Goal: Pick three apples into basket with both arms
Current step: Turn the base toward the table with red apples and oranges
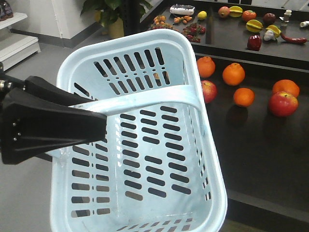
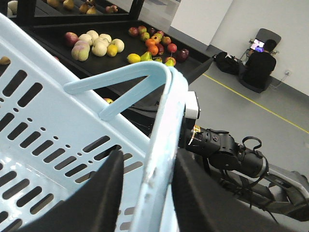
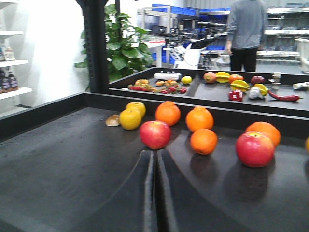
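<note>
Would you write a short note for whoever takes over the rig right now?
Left gripper: shut on the basket rim, holding it up.
Right gripper: shut, empty, low over the shelf, pointing at the farther apple.
Second apple sits further right among oranges; no third is in view on this shelf.
Done: nothing, basket empty. Left: all three apples.

The basket hangs left of the shelf. On the shelf, 2 apples lie among 4 oranges, 1 apple beside the basket. Behind them, a tray holds more fruit.
</note>
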Tool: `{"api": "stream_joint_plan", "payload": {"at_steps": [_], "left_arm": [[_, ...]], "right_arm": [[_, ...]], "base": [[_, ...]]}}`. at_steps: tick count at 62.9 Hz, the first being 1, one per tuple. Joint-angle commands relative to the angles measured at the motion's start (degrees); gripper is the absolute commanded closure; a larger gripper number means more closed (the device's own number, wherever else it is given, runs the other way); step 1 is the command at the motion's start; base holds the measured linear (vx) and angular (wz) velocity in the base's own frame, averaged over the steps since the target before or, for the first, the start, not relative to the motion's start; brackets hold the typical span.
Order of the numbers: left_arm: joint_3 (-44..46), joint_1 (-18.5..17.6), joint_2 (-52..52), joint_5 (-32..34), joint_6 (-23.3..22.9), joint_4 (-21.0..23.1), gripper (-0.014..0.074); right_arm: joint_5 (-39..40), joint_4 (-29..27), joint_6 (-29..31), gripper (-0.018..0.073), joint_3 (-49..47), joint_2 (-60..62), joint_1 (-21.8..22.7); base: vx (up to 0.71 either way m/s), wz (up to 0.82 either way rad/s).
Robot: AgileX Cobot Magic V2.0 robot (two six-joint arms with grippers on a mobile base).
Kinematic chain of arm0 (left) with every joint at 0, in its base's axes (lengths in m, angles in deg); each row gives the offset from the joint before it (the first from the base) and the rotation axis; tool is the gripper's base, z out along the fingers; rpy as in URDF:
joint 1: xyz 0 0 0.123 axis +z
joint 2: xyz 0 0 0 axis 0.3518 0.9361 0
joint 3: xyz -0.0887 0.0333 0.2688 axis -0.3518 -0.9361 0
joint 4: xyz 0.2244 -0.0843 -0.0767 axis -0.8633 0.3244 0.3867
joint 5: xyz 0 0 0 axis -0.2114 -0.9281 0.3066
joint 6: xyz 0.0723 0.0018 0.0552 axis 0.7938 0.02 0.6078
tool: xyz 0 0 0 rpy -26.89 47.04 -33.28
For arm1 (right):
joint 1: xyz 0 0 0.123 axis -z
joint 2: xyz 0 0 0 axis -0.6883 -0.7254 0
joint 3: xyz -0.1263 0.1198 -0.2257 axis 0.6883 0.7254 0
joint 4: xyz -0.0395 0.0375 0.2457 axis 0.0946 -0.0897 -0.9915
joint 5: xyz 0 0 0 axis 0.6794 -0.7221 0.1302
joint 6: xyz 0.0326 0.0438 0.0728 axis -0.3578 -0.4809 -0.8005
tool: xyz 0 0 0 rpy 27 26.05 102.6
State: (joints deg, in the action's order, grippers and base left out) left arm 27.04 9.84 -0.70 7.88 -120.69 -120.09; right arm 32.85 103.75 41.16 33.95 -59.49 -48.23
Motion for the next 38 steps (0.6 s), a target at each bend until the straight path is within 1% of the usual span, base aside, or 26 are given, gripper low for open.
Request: {"api": "stream_joint_plan", "payload": {"at_steps": [1, 38], "left_arm": [[1.43, -0.26, -1.02, 2.17, -1.04, -1.11, 0.0603], [1.43, -0.26, -1.02, 2.11, -1.04, -1.11, 0.0603]], "right_arm": [[4.08, 0.48, 0.16, 0.0564, 0.75, 0.69, 0.29], [4.08, 0.48, 0.16, 0.0564, 0.75, 0.69, 0.29]], "base": [[0.08, -0.22], [0.08, -0.16]]}}
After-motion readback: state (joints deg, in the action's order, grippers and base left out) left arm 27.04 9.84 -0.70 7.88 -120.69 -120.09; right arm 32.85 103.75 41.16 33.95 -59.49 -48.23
